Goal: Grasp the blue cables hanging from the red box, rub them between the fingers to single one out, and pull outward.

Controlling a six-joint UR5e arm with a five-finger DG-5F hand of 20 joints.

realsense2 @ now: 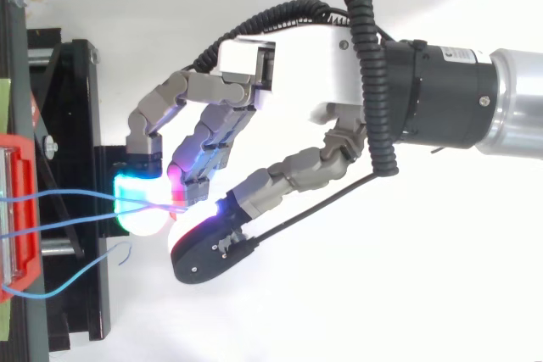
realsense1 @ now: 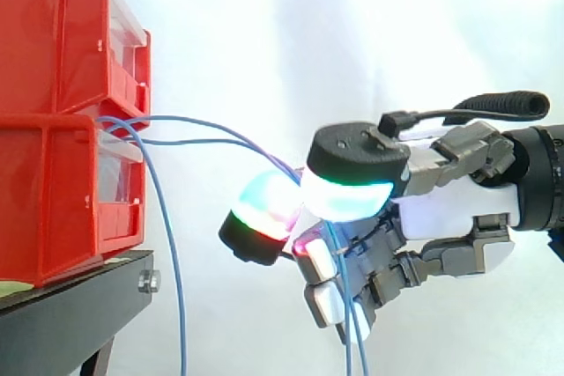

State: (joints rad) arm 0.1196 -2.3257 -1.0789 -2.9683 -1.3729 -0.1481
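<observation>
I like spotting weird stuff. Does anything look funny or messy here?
Nothing broken or spilled. One blue cable just dangles loose from the red bins, while the hand pinches two other cables.

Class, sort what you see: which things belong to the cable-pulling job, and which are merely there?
Belongs to the job:
- blue cables, pinched between the fingertips
- red bins they hang from
- hand

Merely there:
- black stand under the bins
- white curtain behind
</observation>
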